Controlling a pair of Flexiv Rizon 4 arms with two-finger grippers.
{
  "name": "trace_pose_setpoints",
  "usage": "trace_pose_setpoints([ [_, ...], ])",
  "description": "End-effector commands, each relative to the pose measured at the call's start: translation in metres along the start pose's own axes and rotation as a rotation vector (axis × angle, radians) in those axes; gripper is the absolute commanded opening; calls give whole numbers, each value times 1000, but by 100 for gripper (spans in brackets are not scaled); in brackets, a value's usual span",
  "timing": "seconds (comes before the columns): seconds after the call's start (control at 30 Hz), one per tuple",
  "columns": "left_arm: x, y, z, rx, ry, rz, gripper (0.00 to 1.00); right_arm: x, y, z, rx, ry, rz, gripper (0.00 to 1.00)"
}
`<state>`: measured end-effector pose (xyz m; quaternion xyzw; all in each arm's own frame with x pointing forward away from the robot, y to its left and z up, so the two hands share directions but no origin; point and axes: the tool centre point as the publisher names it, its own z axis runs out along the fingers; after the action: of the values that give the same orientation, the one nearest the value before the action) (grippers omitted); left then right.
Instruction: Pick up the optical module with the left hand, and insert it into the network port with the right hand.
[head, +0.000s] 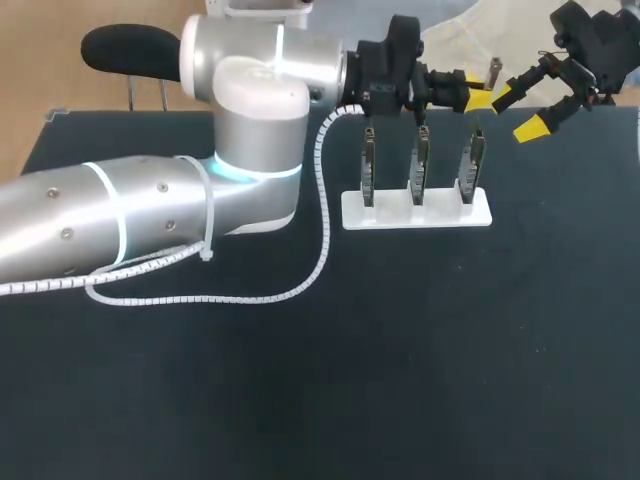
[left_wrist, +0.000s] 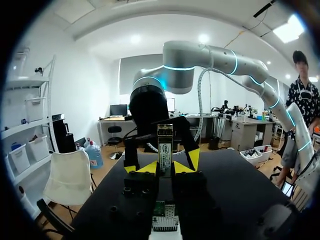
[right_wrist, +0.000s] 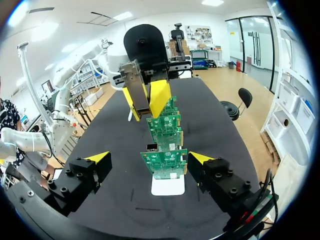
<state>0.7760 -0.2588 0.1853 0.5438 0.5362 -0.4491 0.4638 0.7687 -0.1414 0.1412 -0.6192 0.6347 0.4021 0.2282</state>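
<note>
Above the three-board rack (head: 417, 214) — left tool (head: 479, 98) grips the optical module (head: 493, 71).

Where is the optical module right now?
Head view: the optical module is clamped in the left gripper above the rightmost circuit board, beside the open right gripper.

Under me spreads a broad matte black table (head: 420, 380), its flat dark top evenly lit and faintly sheened.
</note>
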Motion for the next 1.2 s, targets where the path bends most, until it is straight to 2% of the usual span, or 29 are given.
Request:
trace_pose_setpoints([
  [0.03,3,-3,-2,-12,7,7,0,0,-2,0,-4,-1,0,100],
  [1.2,17,3,8,23,14,11,0,0,-2,0,-4,-1,0,100],
])
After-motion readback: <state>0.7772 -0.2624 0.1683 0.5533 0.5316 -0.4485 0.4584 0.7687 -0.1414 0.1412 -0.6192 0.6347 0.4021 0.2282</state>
